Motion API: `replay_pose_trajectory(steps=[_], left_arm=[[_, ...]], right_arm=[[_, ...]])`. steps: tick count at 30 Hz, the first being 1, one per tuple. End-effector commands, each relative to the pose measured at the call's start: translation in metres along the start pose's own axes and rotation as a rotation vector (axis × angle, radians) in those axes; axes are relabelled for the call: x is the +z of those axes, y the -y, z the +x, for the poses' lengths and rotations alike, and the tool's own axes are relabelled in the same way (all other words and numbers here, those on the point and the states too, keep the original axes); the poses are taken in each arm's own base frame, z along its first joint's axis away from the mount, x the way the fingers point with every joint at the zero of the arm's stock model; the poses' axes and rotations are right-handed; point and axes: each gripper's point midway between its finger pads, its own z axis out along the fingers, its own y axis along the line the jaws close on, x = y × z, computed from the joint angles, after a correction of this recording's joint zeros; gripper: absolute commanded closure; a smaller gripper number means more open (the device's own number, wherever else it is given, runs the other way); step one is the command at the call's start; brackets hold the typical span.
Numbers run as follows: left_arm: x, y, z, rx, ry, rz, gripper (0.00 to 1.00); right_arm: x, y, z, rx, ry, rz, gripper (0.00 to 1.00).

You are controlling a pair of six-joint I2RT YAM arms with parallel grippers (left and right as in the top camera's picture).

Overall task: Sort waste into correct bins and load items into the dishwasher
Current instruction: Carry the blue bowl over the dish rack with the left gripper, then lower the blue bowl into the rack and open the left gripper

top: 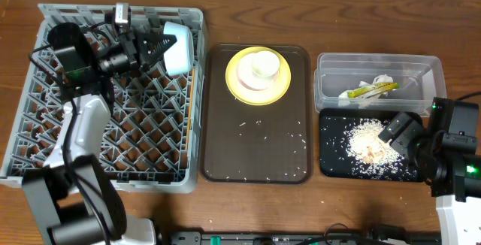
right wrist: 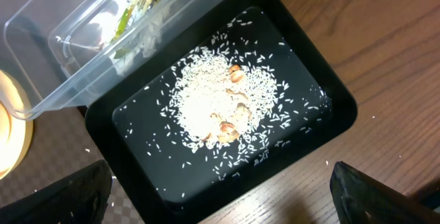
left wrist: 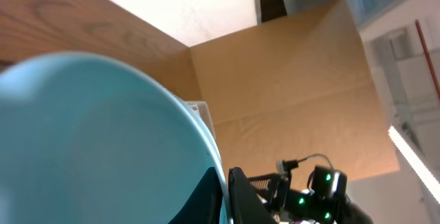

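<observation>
- My left gripper (top: pixel 165 46) is at the far right corner of the grey dish rack (top: pixel 45 125), clamped on the rim of the light blue bowl (top: pixel 180 49).
- In the left wrist view the bowl fills the left half of the picture. Its rim runs down between two dark fingers (left wrist: pixel 242 198), one on each side of the wall.
- The bowl is tipped on its side over the rack's edge, its opening facing the gripper. I cannot tell whether it is resting on the pegs.
- My right gripper (right wrist: pixel 220 172) hangs above the right part of the black tray (right wrist: pixel 330 107) with its fingers (right wrist: pixel 62 200) spread wide and nothing between them.
- The black tray holds a pile of rice (right wrist: pixel 206 100) at its centre, with a few orange-brown food bits (right wrist: pixel 234 110) on the pile and stray grains scattered around it.
- The clear tub (top: pixel 325 65) sits just behind the black tray, their long sides close together. Inside it I see the snack wrapper (top: pixel 368 89) and a white paper scrap (top: pixel 382 80).
- The brown tray (top: pixel 218 155) lies between the rack and the two bins. The yellow plate (top: pixel 244 91) sits at its far end with the white cup (top: pixel 264 65) standing on it.
- Loose grains (top: pixel 255 125) are still strewn over the bare part of the brown tray, mostly towards the middle and the near edge.
</observation>
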Motion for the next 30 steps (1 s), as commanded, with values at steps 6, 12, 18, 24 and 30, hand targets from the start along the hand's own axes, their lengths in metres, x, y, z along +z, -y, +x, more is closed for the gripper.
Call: replay_pose_trajectory(steps=[6,12,18,24,30], left_arm=[[0.004,-0.059,-0.019,-0.271,0.064,-0.042,0.93],[0.007,-0.081,-0.020,-0.279,0.066,-0.046,0.92],[0.009,-0.091,-0.020,-0.268,0.064,-0.045,0.92],[0.009,-0.102,-0.019,-0.226,0.068,-0.055,0.92],[-0.001,-0.104,-0.024,-0.174,0.089,-0.062,0.92]], right_arm=[[-0.002,0.001,-0.003,0.010,0.007,0.000,0.01],[-0.002,0.001,-0.003,0.010,0.007,0.000,0.01],[-0.002,0.001,-0.003,0.010,0.007,0.000,0.01],[-0.002,0.001,-0.003,0.010,0.007,0.000,0.01],[-0.002,0.001,-0.003,0.010,0.007,0.000,0.01]])
